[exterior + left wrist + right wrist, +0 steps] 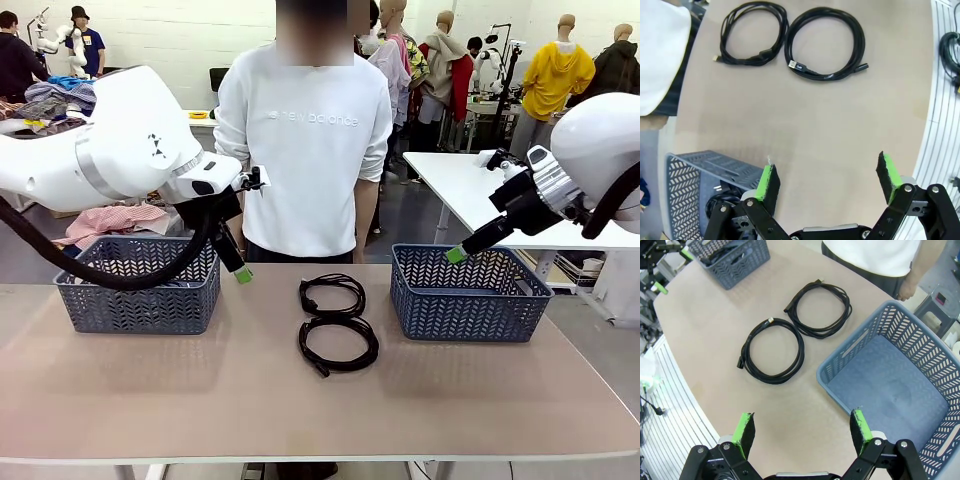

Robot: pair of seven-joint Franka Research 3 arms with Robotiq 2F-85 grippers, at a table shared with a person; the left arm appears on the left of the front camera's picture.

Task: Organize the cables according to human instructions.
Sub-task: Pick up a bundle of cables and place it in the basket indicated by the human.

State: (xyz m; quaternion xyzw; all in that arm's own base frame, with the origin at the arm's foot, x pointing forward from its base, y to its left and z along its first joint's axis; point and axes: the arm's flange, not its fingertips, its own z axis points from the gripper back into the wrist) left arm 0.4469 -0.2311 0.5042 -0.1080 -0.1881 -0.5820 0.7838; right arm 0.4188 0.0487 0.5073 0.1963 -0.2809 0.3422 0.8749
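The far cable (pixel 332 295) and the near cable (pixel 338 344) are both black; the far one has a brass-coloured plug tip, the near one a silvery tip. The table (pixel 200 400) is plain pale beige. The left basket (pixel 140 300) and the right basket (pixel 470 305) are slate blue, their walls pierced in a herringbone pattern. The left arm (pixel 120 150) and right arm (pixel 600 140) are white, the left one's hose (pixel 90 278) black. The left gripper (pixel 827 167) and right gripper (pixel 802 422) are black with bright green pads (pixel 765 182). The person's sweatshirt (pixel 305 150) is white with pale grey lettering; a cloth (pixel 115 220) at far left is pink checked
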